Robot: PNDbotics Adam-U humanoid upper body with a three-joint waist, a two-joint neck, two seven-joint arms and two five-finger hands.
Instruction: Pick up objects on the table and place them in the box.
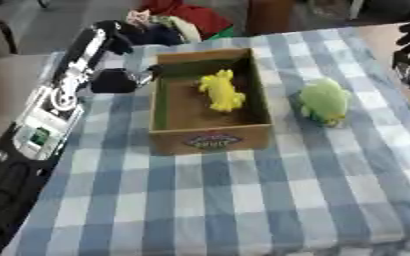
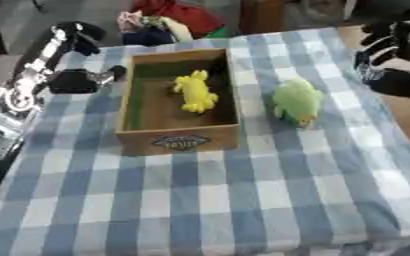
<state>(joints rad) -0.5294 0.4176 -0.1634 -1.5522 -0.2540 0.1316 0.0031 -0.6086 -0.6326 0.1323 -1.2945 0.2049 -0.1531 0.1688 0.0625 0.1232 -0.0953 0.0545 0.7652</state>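
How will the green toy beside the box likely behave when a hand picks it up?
The green toy looks plush, so it probably squashes and weighs little. Its rounded, lumpy shape lying on the cloth suggests it won't roll far and isn't fragile.

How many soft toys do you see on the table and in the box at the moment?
2. A yellow toy lies inside the box; a green toy sits on the tablecloth to its right. None seems hidden.

Yellow toy (image 1: 221,90), green toy (image 1: 323,101), brown box (image 1: 210,138), blue-and-white checked tablecloth (image 1: 243,200).
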